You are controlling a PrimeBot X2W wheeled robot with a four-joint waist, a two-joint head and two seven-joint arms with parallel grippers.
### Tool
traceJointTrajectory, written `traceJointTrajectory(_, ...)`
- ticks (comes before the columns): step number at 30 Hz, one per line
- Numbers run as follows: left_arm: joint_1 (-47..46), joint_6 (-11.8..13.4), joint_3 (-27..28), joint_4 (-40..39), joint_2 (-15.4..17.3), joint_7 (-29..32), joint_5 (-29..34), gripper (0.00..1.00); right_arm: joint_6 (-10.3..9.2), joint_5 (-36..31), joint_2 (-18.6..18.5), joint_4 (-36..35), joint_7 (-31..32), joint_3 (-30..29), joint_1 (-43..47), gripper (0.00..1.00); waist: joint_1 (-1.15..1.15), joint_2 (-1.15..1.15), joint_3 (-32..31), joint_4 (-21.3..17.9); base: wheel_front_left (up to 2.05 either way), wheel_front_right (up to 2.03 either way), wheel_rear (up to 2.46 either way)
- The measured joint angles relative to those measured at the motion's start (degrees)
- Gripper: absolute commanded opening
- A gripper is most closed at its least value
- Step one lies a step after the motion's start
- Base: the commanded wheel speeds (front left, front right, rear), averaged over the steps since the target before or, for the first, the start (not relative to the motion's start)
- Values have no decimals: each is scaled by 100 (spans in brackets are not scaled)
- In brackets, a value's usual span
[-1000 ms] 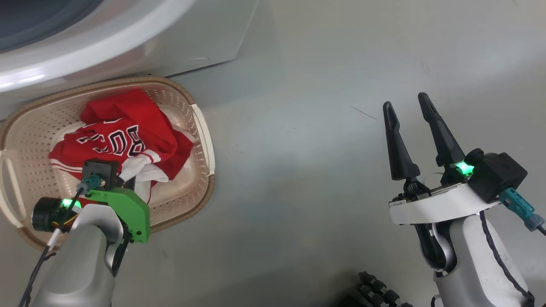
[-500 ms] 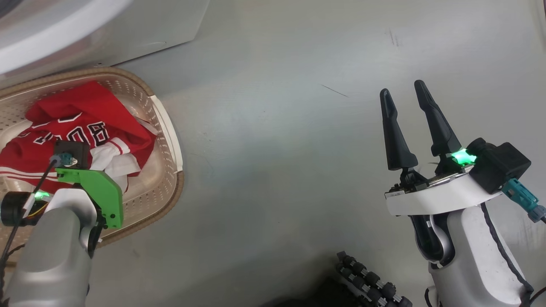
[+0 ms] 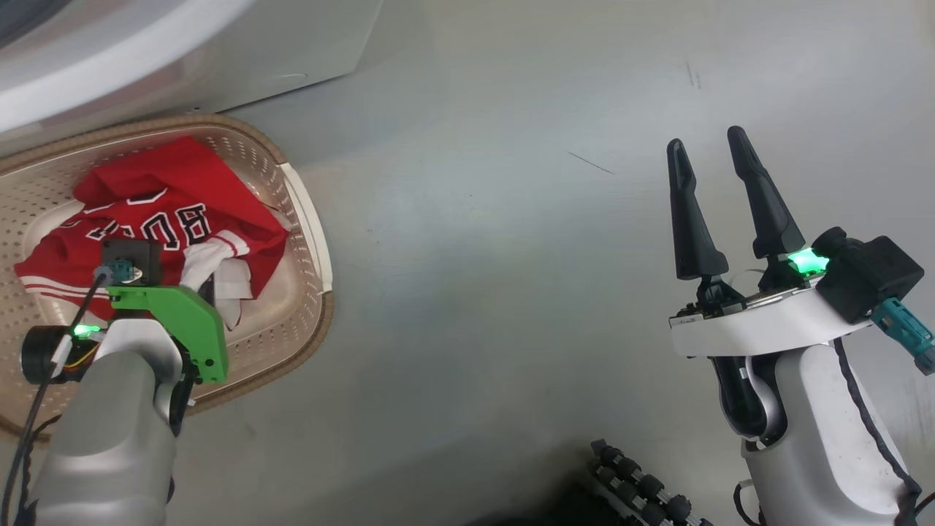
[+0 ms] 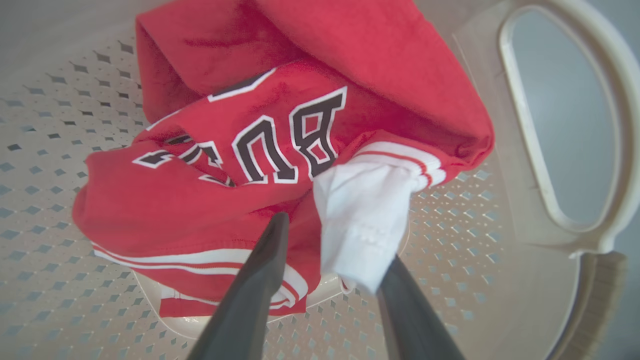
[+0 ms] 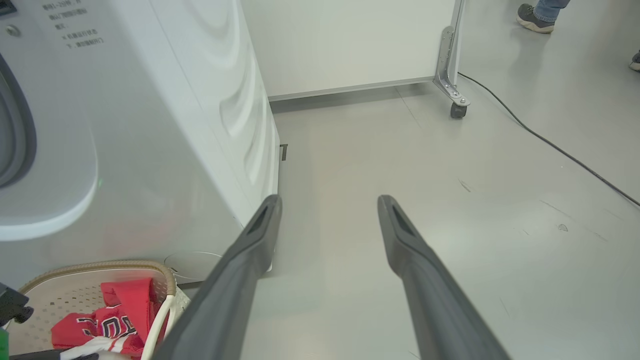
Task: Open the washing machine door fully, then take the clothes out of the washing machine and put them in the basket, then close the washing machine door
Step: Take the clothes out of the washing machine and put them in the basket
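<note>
Left gripper (image 4: 337,240) in the basket (image 4: 45,165) beside the washing machine (image 5: 150,125), jaws apart astride a white fold (image 4: 360,215) of the red clothes (image 4: 200,210) heaped there. Right gripper (image 5: 328,205) over bare floor (image 5: 400,150), jaws wide apart.

Open floor (image 3: 504,277) flanks the basket (image 3: 310,226), hemmed behind by the washing machine (image 3: 241,51)

Grey floor (image 5: 450,210), trailing black cable (image 5: 550,145), wheeled white partition (image 5: 350,40), a person's shoe (image 5: 535,17).
</note>
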Motion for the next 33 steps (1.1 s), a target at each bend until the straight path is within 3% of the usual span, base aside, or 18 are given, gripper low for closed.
traceJointTrajectory(17,350,-116,69,-266,-483,-1712,-258,100,0,-501,-154,204,-1,-452,44,100,0,0,-713,735,0,0,0)
traceJointTrajectory(28,780,-112,77,-956,-535,-1730,-255,100,2,-651,-327,393,0,-538,459,100,0,0,-1505,1246,0,0,0)
traceJointTrajectory(33,1011,-56,203,-1727,-544,-1726,-248,100,2,-708,-355,460,-1,-568,634,100,0,0,-1907,1470,0,0,0)
